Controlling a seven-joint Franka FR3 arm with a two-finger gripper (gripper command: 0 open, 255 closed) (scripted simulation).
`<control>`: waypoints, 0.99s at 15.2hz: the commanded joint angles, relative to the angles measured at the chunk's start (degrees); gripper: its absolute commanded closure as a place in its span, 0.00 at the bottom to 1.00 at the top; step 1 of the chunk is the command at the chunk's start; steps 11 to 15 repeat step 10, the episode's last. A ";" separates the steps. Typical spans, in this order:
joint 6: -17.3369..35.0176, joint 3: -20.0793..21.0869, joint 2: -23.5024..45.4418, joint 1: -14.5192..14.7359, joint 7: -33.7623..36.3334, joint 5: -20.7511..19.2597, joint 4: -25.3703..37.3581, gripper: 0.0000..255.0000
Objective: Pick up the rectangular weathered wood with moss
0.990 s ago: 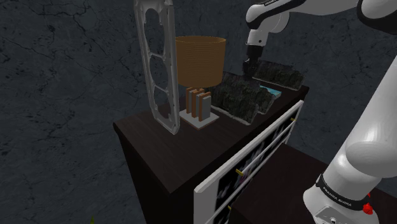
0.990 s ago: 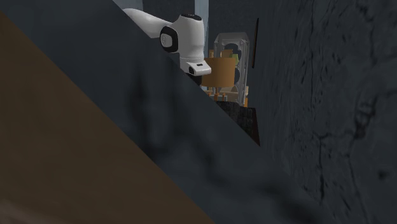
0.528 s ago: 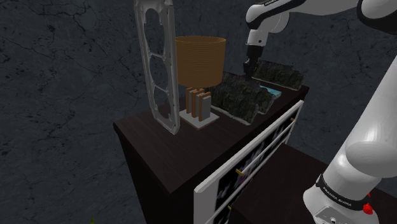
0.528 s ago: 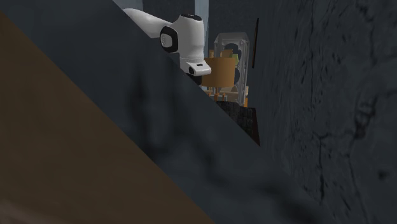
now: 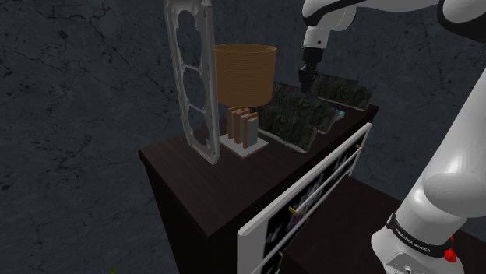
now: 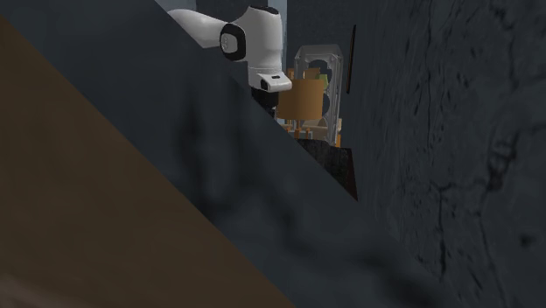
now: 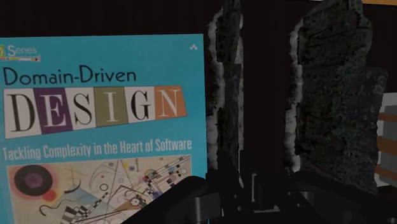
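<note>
The weathered mossy wood slab (image 5: 290,117) lies on the dark dresser, its far edge raised toward my gripper (image 5: 304,84). In the wrist view the slab (image 7: 226,95) stands edge-on and runs down between my fingers, where my gripper (image 7: 238,186) is shut on it. A second mossy slab (image 7: 331,95) stands beside it, apart from the fingers; in the shoulder view this second slab (image 5: 343,92) sits in front of the held one.
A blue book (image 7: 102,127) titled Domain-Driven Design lies beside the slabs. A lamp with an orange shade (image 5: 245,74) and a tall pale frame (image 5: 191,78) stand on the dresser top (image 5: 187,183). A white drawer front (image 5: 304,202) hangs open. A slanted wall (image 6: 175,192) blocks much of the second exterior view.
The arm has risen a little. The held slab's far edge has come up with the gripper and now hides most of the blue book in the shoulder view.
</note>
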 commanded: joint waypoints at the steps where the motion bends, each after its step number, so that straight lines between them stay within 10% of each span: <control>1: -1.47 -0.10 -0.37 -0.10 0.11 -0.14 1.36 1.00; 15: -6.98 -0.21 -0.11 -0.25 0.81 -0.11 7.15 1.00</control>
